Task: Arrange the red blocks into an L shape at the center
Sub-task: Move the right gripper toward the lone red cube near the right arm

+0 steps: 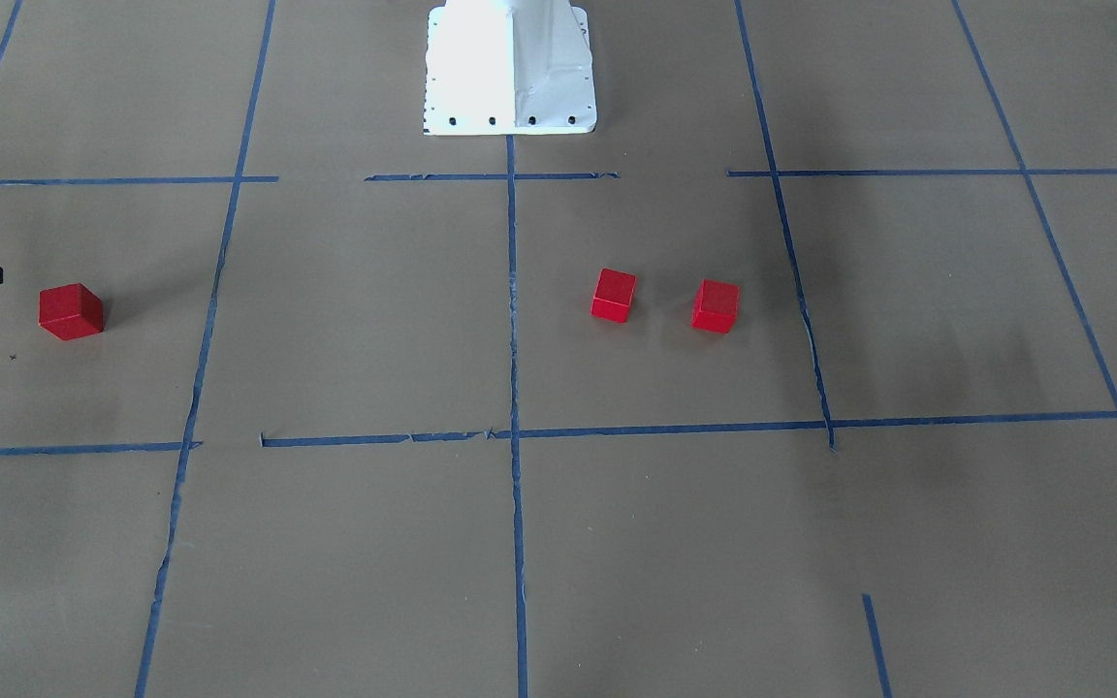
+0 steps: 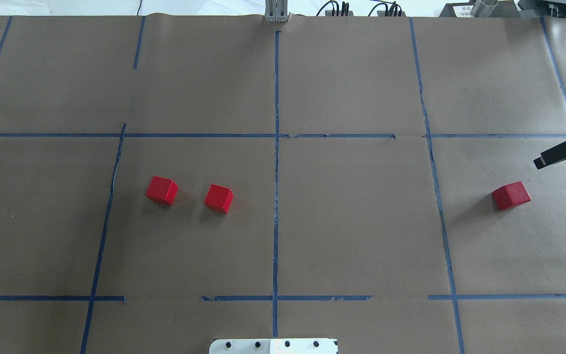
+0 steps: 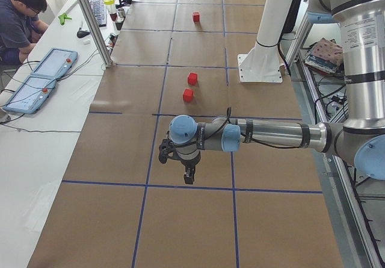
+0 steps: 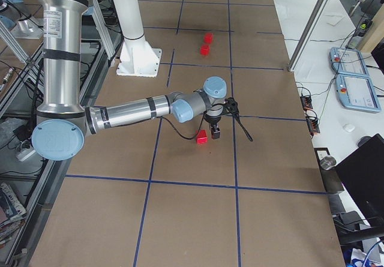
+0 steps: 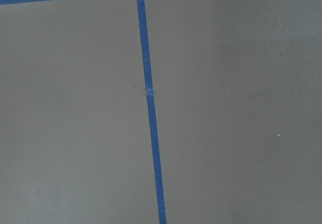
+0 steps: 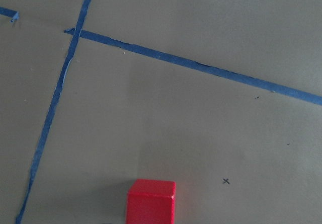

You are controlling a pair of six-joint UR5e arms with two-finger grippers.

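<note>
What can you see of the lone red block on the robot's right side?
The lone red block is a small bright red cube with plain matte faces; its material is unclear. It sits flat on the brown paper, turned askew to the blue tape lines, in the square right of centre, far from the other two blocks. Nothing touches it; the right gripper hangs close by, apart.

silver tubular arms (image 3: 277, 134) with pale blue joint caps (image 3: 182, 128), thin black cables (image 4: 242, 129), white bolted base (image 1: 510, 68).
</note>
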